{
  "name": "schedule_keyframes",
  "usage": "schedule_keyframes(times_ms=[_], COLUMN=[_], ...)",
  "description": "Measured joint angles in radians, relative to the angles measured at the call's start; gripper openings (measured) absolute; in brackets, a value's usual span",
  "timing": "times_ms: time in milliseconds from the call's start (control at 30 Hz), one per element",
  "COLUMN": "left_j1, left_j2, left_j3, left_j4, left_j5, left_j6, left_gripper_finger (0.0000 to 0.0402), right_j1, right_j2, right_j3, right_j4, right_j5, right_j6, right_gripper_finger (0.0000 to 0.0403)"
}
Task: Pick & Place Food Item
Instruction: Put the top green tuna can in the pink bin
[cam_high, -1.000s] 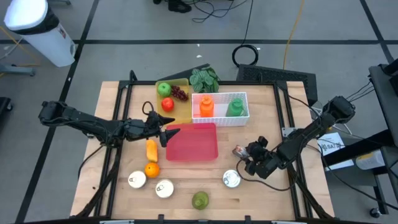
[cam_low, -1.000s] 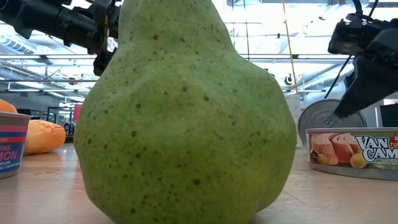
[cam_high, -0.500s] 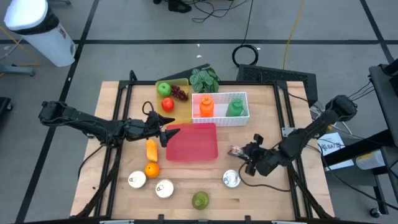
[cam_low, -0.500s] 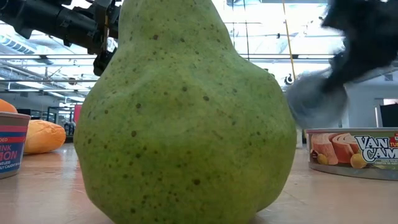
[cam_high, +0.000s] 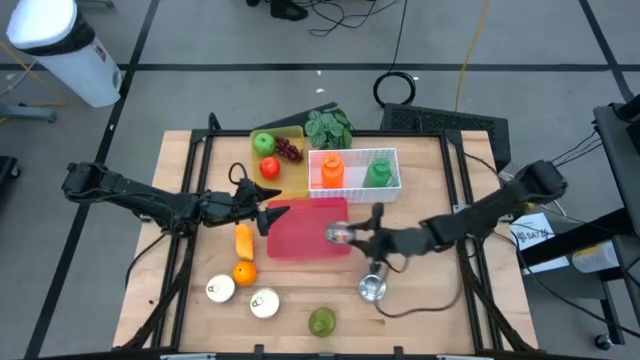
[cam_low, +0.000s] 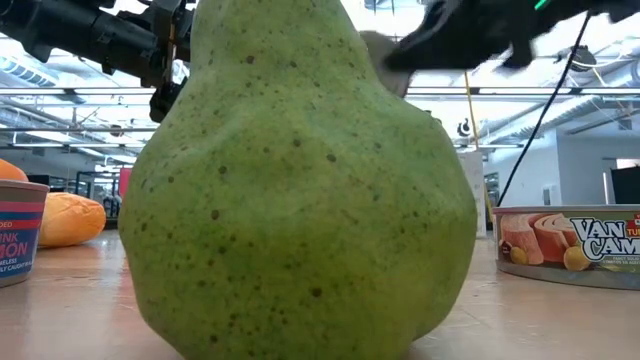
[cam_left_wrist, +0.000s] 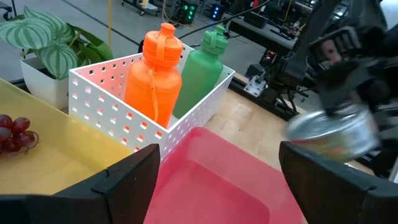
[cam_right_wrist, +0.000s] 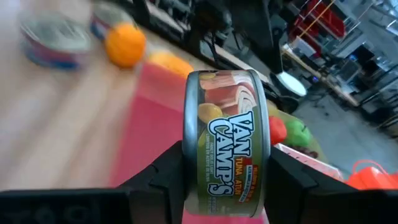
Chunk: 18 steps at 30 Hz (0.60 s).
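My right gripper is shut on a tuna can and hangs over the right edge of the red tray. The right wrist view shows the can up close, set on edge with its label toward the camera. At the tray's left edge my left gripper stands open and holds nothing. In the left wrist view the can shows blurred beyond the tray. A green pear fills the low view. My right gripper pinches the tuna can between its two fingers, one on each flat face. The fingers come about level from the table's right side. The can is lifted clear above the red tray's right edge, turned on its edge.
A second tuna can, the pear, two small cans, an orange and a yellow food item lie on the near table. A white basket with two bottles and a yellow tray of fruit stand behind.
My right gripper has risen and travelled from the table's right side toward the red tray, rolling its wrist. The tuna can has come off the table with it and now hangs on edge over the tray's right edge.
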Motion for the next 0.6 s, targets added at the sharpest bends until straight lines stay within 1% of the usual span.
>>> schedule_keyframes(times_ms=[133, 267, 400, 533, 567, 600], left_j1=[0.0, 0.0, 0.0, 0.0, 0.0, 0.0], left_j2=[0.0, 0.0, 0.0, 0.0, 0.0, 0.0], left_j3=[0.0, 0.0, 0.0, 0.0, 0.0, 0.0], left_j4=[0.0, -0.001, -0.001, -0.002, -0.003, -0.004], left_j5=[0.0, 0.0, 0.0, 0.0, 0.0, 0.0], left_j6=[0.0, 0.001, 0.007, 0.007, 0.007, 0.006], left_gripper_finger=[0.034, 0.034, 0.034, 0.034, 0.034, 0.034], right_j1=[-0.089, -0.144, -0.164, -0.168, -0.168, -0.168], right_j2=[0.116, 0.208, 0.278, 0.315, 0.317, 0.321], right_j3=[0.0, 0.0, 0.0, 0.001, 0.001, 0.001], right_j4=[0.055, 0.082, 0.092, 0.129, 0.13, 0.132], right_j5=[-0.007, -0.007, -0.01, -0.008, -0.008, -0.005], right_j6=[-0.116, -0.195, -0.257, -0.293, -0.299, -0.3], right_gripper_finger=[0.0144, 0.0144, 0.0144, 0.0144, 0.0148, 0.0161])
